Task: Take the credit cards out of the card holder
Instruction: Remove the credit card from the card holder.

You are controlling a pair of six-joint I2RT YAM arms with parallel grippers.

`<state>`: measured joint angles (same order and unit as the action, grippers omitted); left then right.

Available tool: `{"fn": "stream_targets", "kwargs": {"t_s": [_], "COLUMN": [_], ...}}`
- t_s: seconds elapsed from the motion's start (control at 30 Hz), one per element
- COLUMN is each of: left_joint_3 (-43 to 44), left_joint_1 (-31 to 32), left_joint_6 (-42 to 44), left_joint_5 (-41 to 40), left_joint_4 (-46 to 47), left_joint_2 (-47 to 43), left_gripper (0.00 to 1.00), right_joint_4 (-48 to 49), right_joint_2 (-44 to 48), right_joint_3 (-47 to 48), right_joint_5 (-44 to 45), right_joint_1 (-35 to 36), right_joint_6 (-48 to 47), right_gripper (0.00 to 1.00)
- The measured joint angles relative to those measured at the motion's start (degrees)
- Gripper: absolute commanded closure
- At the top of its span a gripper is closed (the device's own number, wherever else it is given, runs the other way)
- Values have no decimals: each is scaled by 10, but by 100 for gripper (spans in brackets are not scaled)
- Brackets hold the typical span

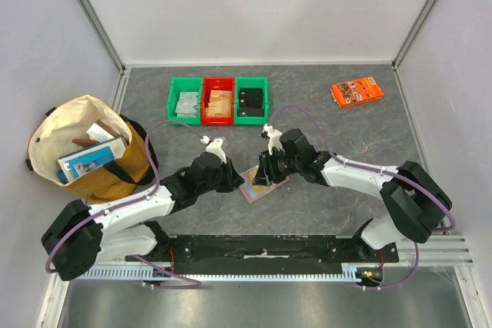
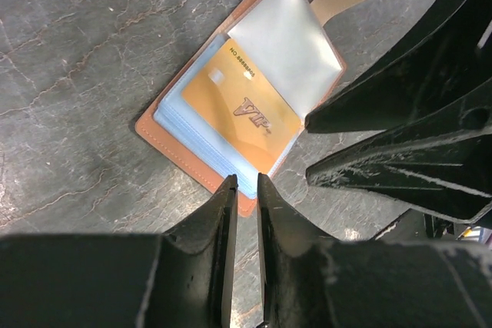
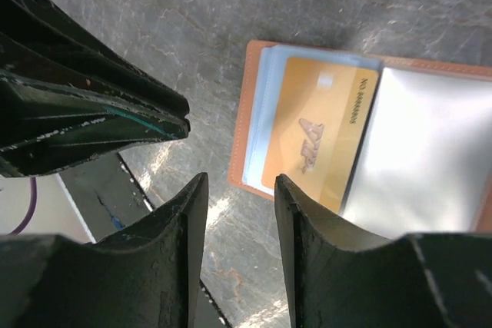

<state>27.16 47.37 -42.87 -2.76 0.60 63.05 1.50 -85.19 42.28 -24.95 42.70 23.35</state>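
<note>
The card holder (image 2: 147, 130) lies open on the table (image 2: 77, 51), between the two sets of fingertips. A tan card (image 2: 244, 105) shows on top of its blue sleeves (image 2: 196, 128), just ahead of the left gripper (image 2: 246, 180), whose fingers stand narrowly apart over the holder's near edge, gripping nothing. The right gripper (image 3: 240, 182) has its fingers moderately wide with bare table between them, the holder just beside one fingertip.
</note>
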Motion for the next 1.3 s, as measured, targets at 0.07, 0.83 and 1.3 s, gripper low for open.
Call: {"fn": "stream_targets", "kwargs": {"t_s": [0.07, 0.83, 1.3], "left_joint_3": [2, 29, 33], "left_joint_1": [0, 0, -2], "left_joint_6": [0, -2, -2], "left_joint_5": [2, 47, 54], "left_joint_4": [1, 63, 64], "left_joint_2": [11, 186, 192], "left_gripper": [78, 97, 98], "right_joint_4": [-1, 132, 246], "right_joint_2": [0, -131, -156], "right_joint_3": [3, -26, -76], "right_joint_5": [4, -111, -167], "right_joint_1": [-5, -114, -135], "right_joint_6": [-5, 21, 66], "right_gripper": [52, 63, 97]}}
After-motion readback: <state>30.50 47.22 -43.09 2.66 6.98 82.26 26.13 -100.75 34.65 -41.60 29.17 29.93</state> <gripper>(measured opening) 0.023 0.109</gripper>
